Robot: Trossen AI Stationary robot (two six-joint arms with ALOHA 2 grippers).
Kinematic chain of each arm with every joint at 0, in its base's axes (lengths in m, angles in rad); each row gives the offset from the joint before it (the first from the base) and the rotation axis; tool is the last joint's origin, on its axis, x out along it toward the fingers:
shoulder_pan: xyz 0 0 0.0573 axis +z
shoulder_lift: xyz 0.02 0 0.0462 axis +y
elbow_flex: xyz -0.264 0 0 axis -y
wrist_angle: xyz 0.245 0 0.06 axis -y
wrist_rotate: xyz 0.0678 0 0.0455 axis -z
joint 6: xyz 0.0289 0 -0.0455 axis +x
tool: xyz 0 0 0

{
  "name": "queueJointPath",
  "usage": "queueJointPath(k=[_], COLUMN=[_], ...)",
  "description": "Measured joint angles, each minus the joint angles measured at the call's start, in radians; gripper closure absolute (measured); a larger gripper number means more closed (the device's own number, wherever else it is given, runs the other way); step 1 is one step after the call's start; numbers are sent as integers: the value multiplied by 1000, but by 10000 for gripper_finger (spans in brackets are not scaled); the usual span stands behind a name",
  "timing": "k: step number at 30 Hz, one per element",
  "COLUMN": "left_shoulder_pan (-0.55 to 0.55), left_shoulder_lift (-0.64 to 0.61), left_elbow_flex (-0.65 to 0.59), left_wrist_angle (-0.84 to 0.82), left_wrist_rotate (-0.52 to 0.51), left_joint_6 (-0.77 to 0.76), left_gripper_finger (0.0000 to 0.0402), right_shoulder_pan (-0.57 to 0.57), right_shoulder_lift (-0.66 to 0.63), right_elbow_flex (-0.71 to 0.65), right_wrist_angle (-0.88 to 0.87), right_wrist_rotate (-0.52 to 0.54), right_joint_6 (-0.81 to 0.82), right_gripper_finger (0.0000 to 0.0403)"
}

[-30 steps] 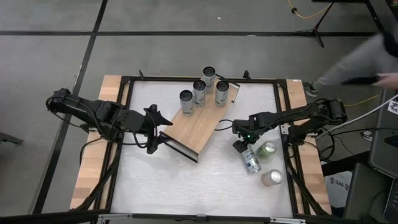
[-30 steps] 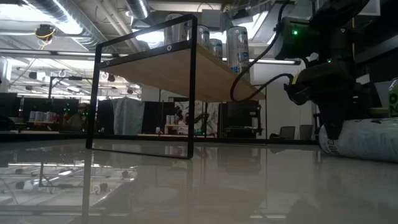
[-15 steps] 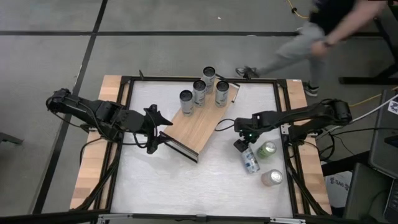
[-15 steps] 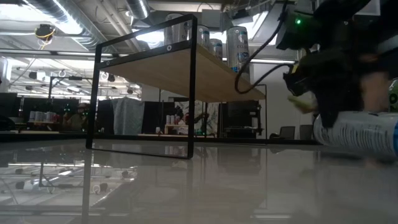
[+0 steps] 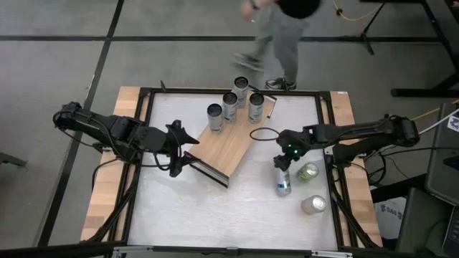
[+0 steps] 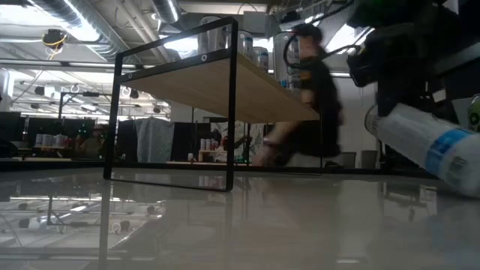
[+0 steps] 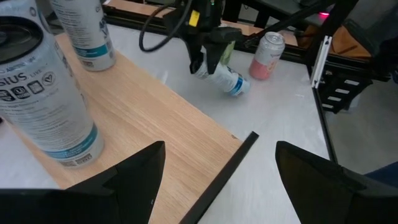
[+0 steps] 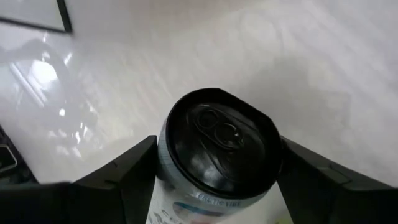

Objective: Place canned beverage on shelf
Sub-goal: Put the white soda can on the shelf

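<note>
Near the right edge of the table [image 5: 237, 215], the right gripper [image 5: 285, 161] pinches the top end of a white-and-blue can [image 5: 283, 183]. The low view shows this can tilted, top end lifted and bottom end down, likely so it can be stood up and carried. Two more cans, a green can [image 5: 308, 171] and a pink can [image 5: 313, 204], wait close by. The shelf [image 5: 226, 147] sits slanted toward the table's far edge, and four cans [image 5: 231, 105] already stand at its far end. The left gripper [image 5: 188, 147] hangs spread apart and empty at the shelf's near left end.

A moment ago the can lay flat on the table. Now its top is raised. A person [image 5: 283, 32] has walked along behind the far edge.
</note>
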State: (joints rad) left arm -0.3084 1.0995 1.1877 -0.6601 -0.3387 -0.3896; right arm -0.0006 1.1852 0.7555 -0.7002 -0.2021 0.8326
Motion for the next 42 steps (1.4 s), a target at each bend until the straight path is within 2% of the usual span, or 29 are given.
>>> queueJointPath(k=[8,15,23,33,42], left_shoulder_pan=[0,0,0,0,0], left_shoulder_lift=[0,0,0,0,0], left_elbow_flex=[0,0,0,0,0], left_wrist_angle=[2,4,6,26,27], left_wrist_rotate=[-26,-27,-48,-82,-114], left_joint_6=[0,0,0,0,0], left_gripper_finger=[102,102,102,103,103], right_shoulder_pan=[0,0,0,0,1], right_shoulder_lift=[-48,-64,-88,-132,-132], right_elbow_flex=[0,0,0,0,98], right_wrist_angle=[11,128,180,205,125], right_wrist_rotate=[86,119,199,218,256], right_joint_6=[-1,-36,-108,-132,-213], right_gripper_finger=[132,132,132,136,138])
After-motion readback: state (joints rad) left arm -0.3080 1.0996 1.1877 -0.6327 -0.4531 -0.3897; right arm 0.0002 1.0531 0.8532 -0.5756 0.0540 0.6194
